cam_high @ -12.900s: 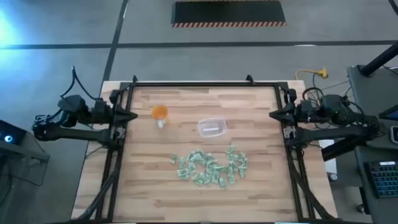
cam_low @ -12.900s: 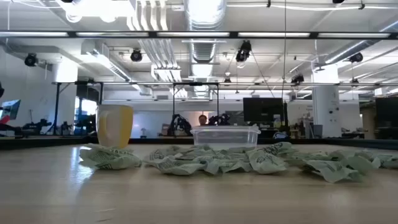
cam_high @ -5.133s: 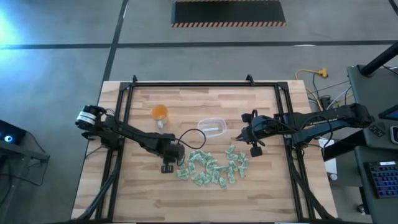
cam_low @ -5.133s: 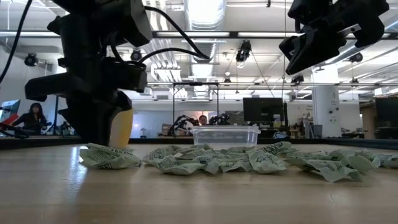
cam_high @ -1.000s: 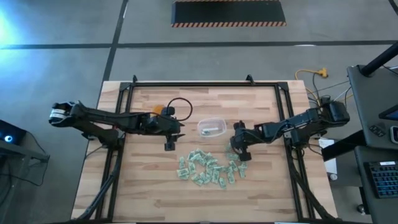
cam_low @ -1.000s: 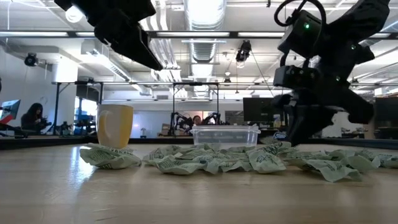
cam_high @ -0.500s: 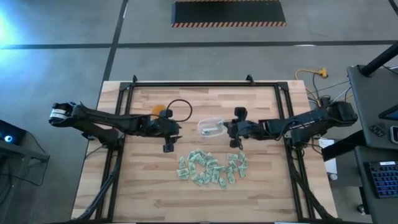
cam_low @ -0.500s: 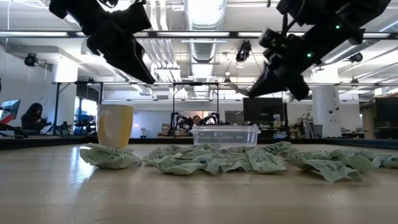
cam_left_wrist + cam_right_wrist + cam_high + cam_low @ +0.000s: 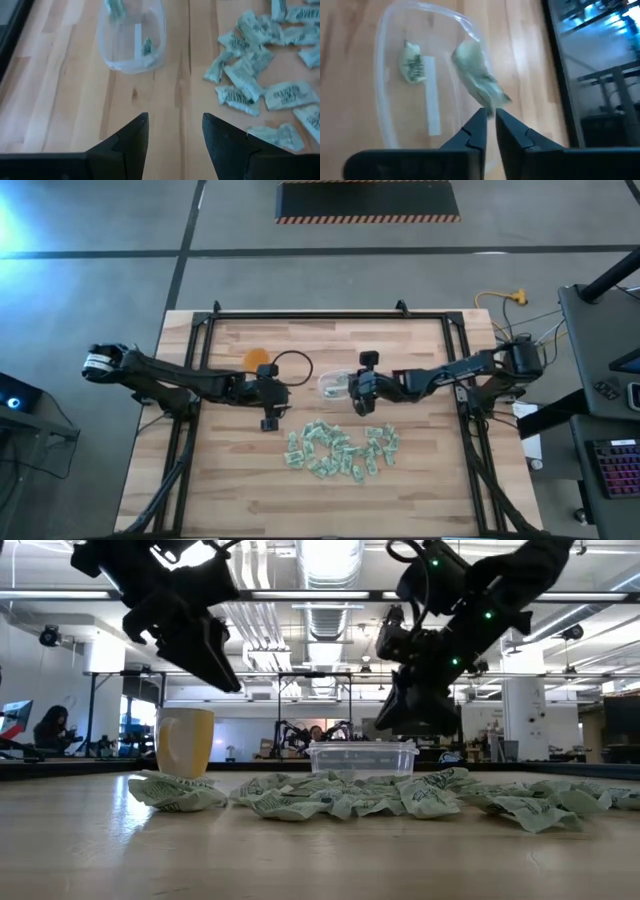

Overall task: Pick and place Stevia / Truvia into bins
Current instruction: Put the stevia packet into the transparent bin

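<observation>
Green and white Stevia packets (image 9: 340,450) lie in a loose pile on the wooden table, near of its middle. The clear bin (image 9: 338,385) stands just beyond the pile, with one packet (image 9: 412,67) on its floor. My right gripper (image 9: 490,114) hovers over the bin's right rim (image 9: 410,745), nearly shut on another packet (image 9: 476,75). My left gripper (image 9: 175,125) hangs open above bare table left of the bin, with nothing between its fingers. My right gripper pinches one end of a single packet (image 9: 491,106) between its two fingertips. The rest of the packet sticks out beyond the fingers over the bin's inside, clear of the bin and the table.
An orange round cup (image 9: 258,358) stands at the far left, beyond my left gripper. A black frame rail (image 9: 300,316) runs round the table. Bare wood lies near of the pile.
My right gripper has risen off the pile's right end with one packet and carried it toward the far left, to above the bin. The packet is lifted clear of the table.
</observation>
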